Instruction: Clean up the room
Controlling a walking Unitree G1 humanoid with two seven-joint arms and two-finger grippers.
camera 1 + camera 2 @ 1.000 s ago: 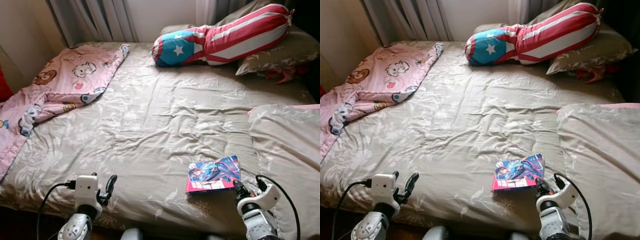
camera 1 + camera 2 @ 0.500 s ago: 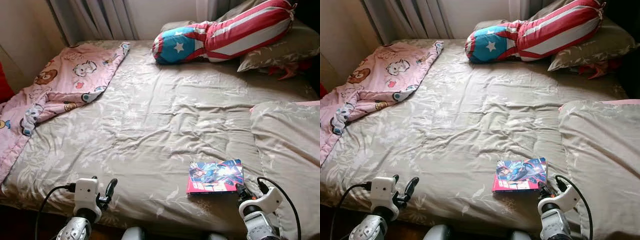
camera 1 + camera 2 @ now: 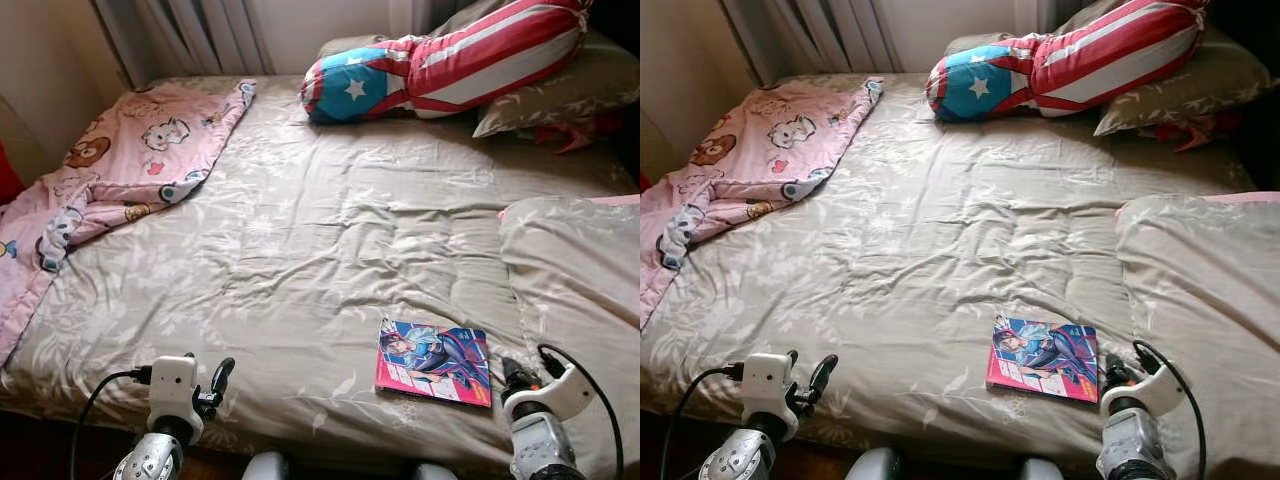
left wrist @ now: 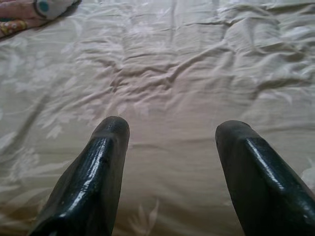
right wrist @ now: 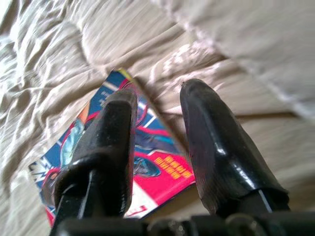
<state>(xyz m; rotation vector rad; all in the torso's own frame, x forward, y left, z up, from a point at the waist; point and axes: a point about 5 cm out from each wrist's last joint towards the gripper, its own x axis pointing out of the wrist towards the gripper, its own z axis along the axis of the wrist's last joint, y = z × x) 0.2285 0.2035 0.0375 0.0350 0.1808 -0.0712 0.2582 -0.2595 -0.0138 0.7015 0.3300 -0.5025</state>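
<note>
Fingers (image 5: 123, 128) of our right gripper (image 5: 157, 128) spread, above the comic book (image 5: 118, 162). Head view: book flat on the bed (image 3: 300, 240) near the front edge; we judge it light, floppy, best pinched at an edge. Left gripper (image 4: 170, 147) fingers parted, empty. No containers.

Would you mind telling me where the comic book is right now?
The comic book lies flat on the bed near its front edge, on the robot's right, just ahead of the right gripper and left of the grey pillow.
</note>
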